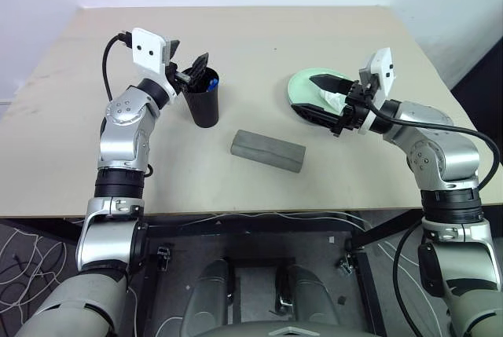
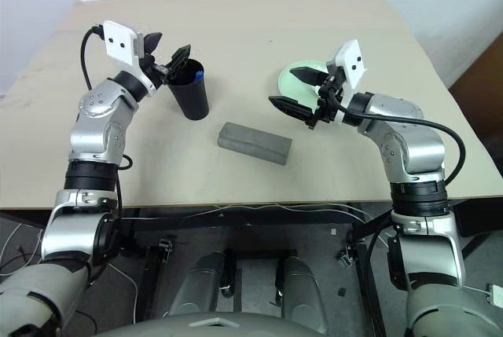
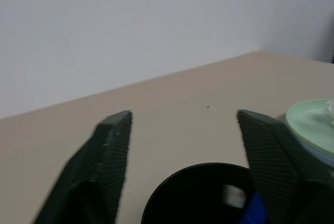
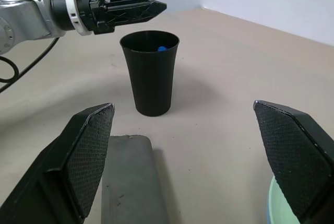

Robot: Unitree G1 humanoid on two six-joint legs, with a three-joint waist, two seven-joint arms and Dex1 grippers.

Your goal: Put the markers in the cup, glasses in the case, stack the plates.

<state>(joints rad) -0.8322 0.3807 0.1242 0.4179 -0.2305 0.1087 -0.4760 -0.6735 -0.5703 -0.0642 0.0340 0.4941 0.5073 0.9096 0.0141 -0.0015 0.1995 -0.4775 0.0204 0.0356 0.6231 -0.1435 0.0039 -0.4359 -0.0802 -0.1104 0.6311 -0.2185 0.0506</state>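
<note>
Status: the task appears close to complete.

Markers: a blue-capped marker (image 1: 212,82) stands inside the cup (image 1: 202,101), its cap just below the rim. In the left wrist view a white barrel end lies next to the blue cap; whether this is the second marker cannot be confirmed.

Left claw (image 1: 191,71): positioned directly above the cup mouth, fingers spread apart, holding nothing.

Case (image 1: 268,151): lies closed on the desk (image 1: 259,46), between the cup and the plates. The glasses appear nowhere on the desk; they are judged to be inside, though the shut lid prevents verification.

Plates: the mint green plate (image 1: 302,86) rests on the light blue plate (image 3: 322,152), whose rim shows just beneath it. A crumpled white tissue (image 1: 336,101) lies on the upper plate.

Right claw (image 1: 328,103): spread wide, one finger above the plate stack and one in front of it, gripping nothing.

Materials:
- Cup: black, smooth plastic, tapered, wider at the rim.
- Case: grey, rectangular, matte felt-like surface.
- Plates: round, shallow, smooth plastic.
- Claw fingers: black, textured inner faces.
- Desk: flat, beige, matte.

Remaining work: apparently none beyond withdrawing both arms.
</note>
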